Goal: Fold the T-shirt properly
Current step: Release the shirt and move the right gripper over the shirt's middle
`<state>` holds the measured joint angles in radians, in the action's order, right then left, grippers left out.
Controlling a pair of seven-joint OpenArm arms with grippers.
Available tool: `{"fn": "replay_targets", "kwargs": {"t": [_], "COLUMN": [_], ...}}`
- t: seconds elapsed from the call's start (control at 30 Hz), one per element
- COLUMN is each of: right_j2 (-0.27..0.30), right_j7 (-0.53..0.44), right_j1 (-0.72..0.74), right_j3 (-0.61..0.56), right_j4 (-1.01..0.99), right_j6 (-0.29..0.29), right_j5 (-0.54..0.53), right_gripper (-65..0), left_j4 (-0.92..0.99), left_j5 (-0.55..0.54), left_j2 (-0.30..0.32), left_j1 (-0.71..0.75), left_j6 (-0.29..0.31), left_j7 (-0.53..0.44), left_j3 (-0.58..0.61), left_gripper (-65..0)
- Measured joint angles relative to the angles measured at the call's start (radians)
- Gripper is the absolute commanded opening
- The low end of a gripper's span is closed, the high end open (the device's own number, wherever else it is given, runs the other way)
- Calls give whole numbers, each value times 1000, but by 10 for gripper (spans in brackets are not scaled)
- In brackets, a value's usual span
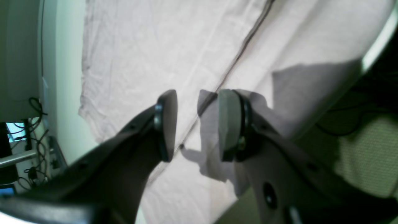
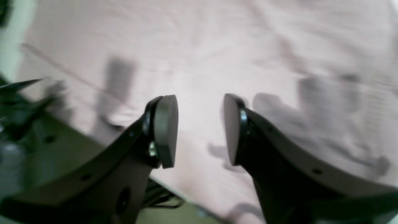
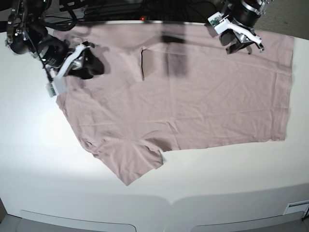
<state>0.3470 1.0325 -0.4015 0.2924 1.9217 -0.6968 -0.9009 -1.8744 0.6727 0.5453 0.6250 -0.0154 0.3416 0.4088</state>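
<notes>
The pink-mauve T-shirt (image 3: 193, 101) lies spread flat on the white table, one short sleeve (image 3: 135, 164) pointing toward the front edge. My left gripper (image 3: 247, 42) hovers over the shirt's far right corner. In the left wrist view it (image 1: 197, 124) is open above the cloth (image 1: 140, 56), over a dark seam line, with nothing between the pads. My right gripper (image 3: 91, 65) hangs at the shirt's far left corner. In the blurred right wrist view it (image 2: 199, 130) is also open over the fabric (image 2: 202, 46), holding nothing.
The white table (image 3: 48, 145) extends left of and in front of the shirt. Dark cables (image 3: 111, 9) run along the far edge behind it. The left wrist view shows the table's edge (image 1: 376, 46) and tangled wires (image 1: 34, 140) beyond it.
</notes>
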Motion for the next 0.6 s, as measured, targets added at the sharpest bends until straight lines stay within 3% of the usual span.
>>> {"fn": "replay_targets", "kwargs": {"t": [0.2,0.37,0.6], "right_j2": [3,5,5], "right_j7": [179,188,229], "right_j1": [18,97,171], "right_j3": [-267,-426,-543], "right_j4": [0,0,-36], "right_j6": [0,0,-1], "right_j5": [9,8,9], "right_gripper": [-395,-395,-395], "left_j4": [0,0,0], "left_j5": [0,-1,0], "left_j2": [0,11,39], "left_j1": [-64,-65,-68], "left_j6": [-54,-55,-56], "left_j7": [78,93,111], "left_j3": [-1,-1,-1], "left_gripper": [-435,-435,-435]}}
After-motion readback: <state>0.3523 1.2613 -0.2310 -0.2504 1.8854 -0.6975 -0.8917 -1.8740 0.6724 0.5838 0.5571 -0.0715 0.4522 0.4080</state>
